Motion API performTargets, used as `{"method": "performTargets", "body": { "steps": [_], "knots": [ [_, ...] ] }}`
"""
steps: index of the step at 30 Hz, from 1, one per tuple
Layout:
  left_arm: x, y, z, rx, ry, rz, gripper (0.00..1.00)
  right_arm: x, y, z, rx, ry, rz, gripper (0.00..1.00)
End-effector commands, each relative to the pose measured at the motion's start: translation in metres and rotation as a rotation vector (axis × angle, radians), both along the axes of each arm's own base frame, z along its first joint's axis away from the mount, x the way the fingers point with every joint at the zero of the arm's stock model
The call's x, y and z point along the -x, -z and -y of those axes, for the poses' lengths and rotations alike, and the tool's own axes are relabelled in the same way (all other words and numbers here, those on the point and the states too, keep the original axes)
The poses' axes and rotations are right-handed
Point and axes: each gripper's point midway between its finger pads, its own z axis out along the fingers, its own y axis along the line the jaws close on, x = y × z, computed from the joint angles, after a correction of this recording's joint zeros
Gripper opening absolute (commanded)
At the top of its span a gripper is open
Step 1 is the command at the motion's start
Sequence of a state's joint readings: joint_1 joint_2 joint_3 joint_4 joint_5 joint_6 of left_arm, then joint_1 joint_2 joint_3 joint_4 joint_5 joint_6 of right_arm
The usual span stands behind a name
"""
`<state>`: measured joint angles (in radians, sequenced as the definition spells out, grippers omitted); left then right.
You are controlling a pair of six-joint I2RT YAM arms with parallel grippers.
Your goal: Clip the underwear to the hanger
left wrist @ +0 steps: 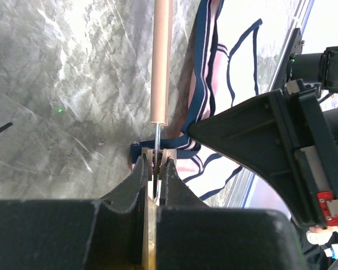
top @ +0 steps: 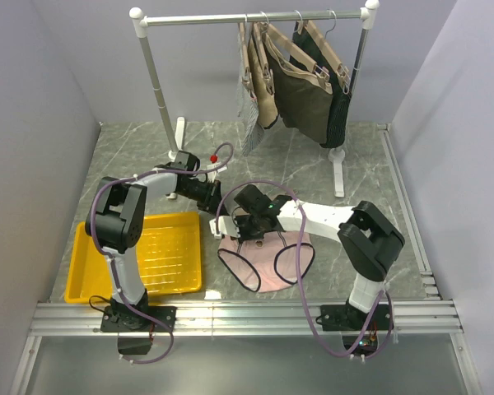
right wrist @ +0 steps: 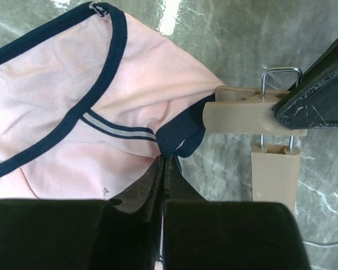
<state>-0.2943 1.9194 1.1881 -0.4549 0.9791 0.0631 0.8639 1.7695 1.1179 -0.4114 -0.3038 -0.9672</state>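
Right gripper [right wrist: 167, 164] pinches the underwear [right wrist: 62, 112] at its navy edge beside the clip [right wrist: 242, 115] that left gripper [left wrist: 156, 169] squeezes on the hanger [left wrist: 160, 56].

The hanger [left wrist: 160, 56] bar runs off the top edge of the left wrist view; its clip sits half hidden behind the left gripper [left wrist: 155, 166]; from above it cannot be made out; the underwear [right wrist: 56, 112] is cut off at the right wrist view's left edge; its mark [right wrist: 104, 190] is too small to read.
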Motion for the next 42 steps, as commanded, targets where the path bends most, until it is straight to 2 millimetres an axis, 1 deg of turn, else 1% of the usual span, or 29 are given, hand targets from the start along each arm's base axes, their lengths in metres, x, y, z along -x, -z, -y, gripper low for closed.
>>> {"method": "performTargets", "body": {
  "steps": [1, 2, 6, 8, 10, 16, 23, 26, 33, 37, 38, 42],
  "knots": [
    [-0.011, -0.025, -0.003, 0.015, 0.012, 0.098, 0.0, -0.004, -0.019, -0.001, -0.049, -0.034, 0.074, 0.0],
    [-0.014, -0.035, -0.004, 0.03, 0.018, 0.125, 0.0, -0.005, -0.019, -0.001, -0.048, -0.055, 0.095, 0.0],
    [-0.011, -0.06, -0.001, 0.091, 0.085, 0.179, 0.0, -0.007, -0.017, -0.002, -0.042, -0.099, 0.164, 0.0],
    [-0.011, -0.069, 0.001, 0.114, 0.107, 0.201, 0.0, -0.008, -0.017, -0.005, -0.043, -0.124, 0.202, 0.0],
    [-0.01, -0.073, 0.005, 0.133, 0.137, 0.22, 0.0, -0.011, -0.019, -0.006, -0.047, -0.142, 0.239, 0.0],
    [-0.006, -0.071, 0.015, 0.155, 0.179, 0.235, 0.0, -0.014, -0.027, -0.011, -0.076, -0.189, 0.324, 0.0],
    [-0.001, -0.064, 0.026, 0.177, 0.227, 0.225, 0.0, -0.01, -0.034, -0.014, -0.11, -0.239, 0.361, 0.0],
    [0.0, -0.065, 0.03, 0.197, 0.241, 0.231, 0.0, -0.009, -0.035, -0.015, -0.116, -0.251, 0.363, 0.0],
    [0.006, -0.058, 0.032, 0.228, 0.283, 0.236, 0.0, -0.006, -0.039, -0.017, -0.128, -0.274, 0.369, 0.0],
    [0.012, -0.054, 0.033, 0.26, 0.314, 0.221, 0.0, -0.005, -0.039, -0.017, -0.131, -0.277, 0.364, 0.0],
    [0.017, -0.052, 0.032, 0.264, 0.32, 0.201, 0.0, -0.005, -0.038, -0.016, -0.127, -0.276, 0.364, 0.0],
    [0.021, -0.05, 0.032, 0.28, 0.343, 0.205, 0.0, -0.004, -0.037, -0.016, -0.13, -0.281, 0.364, 0.0]
  ]
}}
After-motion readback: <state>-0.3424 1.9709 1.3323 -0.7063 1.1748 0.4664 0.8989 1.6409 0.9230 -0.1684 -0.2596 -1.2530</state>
